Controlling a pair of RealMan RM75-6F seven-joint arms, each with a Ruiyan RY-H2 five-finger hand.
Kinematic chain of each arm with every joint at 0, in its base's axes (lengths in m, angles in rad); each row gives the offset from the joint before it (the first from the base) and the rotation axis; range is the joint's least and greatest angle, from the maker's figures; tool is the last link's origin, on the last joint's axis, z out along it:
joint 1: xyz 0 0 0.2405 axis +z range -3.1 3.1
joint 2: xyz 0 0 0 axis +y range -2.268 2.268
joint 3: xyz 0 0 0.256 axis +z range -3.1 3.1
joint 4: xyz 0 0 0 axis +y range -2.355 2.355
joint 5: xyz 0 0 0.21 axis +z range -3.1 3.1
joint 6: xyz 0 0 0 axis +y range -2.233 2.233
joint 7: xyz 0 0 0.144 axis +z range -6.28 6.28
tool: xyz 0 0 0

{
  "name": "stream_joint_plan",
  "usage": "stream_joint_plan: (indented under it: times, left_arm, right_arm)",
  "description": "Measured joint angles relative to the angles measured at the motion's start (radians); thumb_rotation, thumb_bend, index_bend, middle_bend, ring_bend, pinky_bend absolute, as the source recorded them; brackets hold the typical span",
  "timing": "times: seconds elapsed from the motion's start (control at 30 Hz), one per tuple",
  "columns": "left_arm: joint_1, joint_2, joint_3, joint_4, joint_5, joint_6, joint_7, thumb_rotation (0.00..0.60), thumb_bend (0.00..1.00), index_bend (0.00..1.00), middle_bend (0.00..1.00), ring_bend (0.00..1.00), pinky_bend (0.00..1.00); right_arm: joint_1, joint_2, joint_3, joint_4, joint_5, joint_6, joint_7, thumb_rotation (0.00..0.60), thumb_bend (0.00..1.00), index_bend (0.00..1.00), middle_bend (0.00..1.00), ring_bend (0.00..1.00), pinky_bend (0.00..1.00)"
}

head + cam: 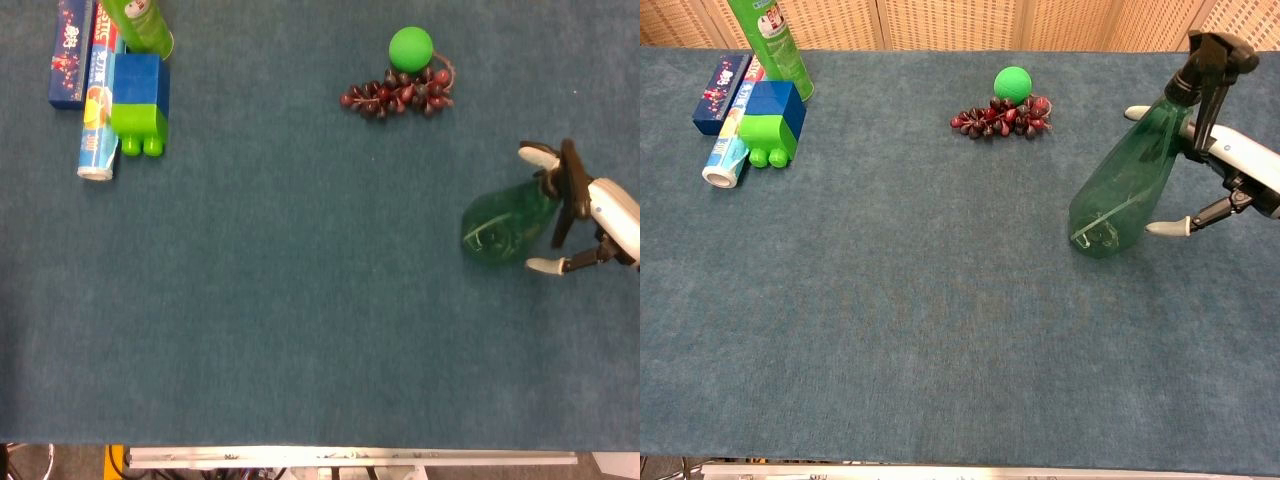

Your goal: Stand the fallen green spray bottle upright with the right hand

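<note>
Fingers of my right hand (1230, 185) are spread apart beside the green spray bottle (1128, 185), one white tip behind its upper body and another out in front of its lower side. Whether any pad touches the plastic I cannot tell; nothing looks clamped, so I judge the hand open. In the head view my hand (592, 222) sits at the right edge of the table, just beside the bottle (500, 228).

The bottle stands on its base on the blue cloth (940, 300), at the right side of the table, its black trigger head (1216, 52) uppermost. It leans a little toward my hand in the chest view, though that may be the camera's angle. I judge the righting itself done; what is left is to draw my fingers clear without nudging it over.

My left hand shows in neither view.

Farther out, a bunch of dark grapes (1002, 116) and a green ball (1013, 82) lie together near the far edge. At the far left corner a blue and green block (772, 122), a lying tube (728, 150), a dark blue box (721, 93) and a tall green can (772, 42) cluster. Behind the table runs a woven screen (960, 20).
</note>
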Motion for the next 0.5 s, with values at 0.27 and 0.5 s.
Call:
stream_joint_plan:
  times: [0.27,0.5]
  left_arm:
    - [-0.001,0.000,0.004,-0.001,0.007,-0.001,0.002,0.600,0.00,0.39,0.35,0.26,0.41]
    - [-0.002,-0.005,0.005,0.001,0.006,0.000,0.010,0.600,0.00,0.39,0.35,0.26,0.41]
  right_arm:
    - [-0.010,0.115,0.010,-0.162,0.024,-0.015,-0.191,0.600,0.00,0.01,0.02,0.00,0.18]
    - [-0.024,0.284,0.019,-0.407,0.114,-0.083,-0.516,0.600,0.00,0.01,0.03,0.00,0.17]
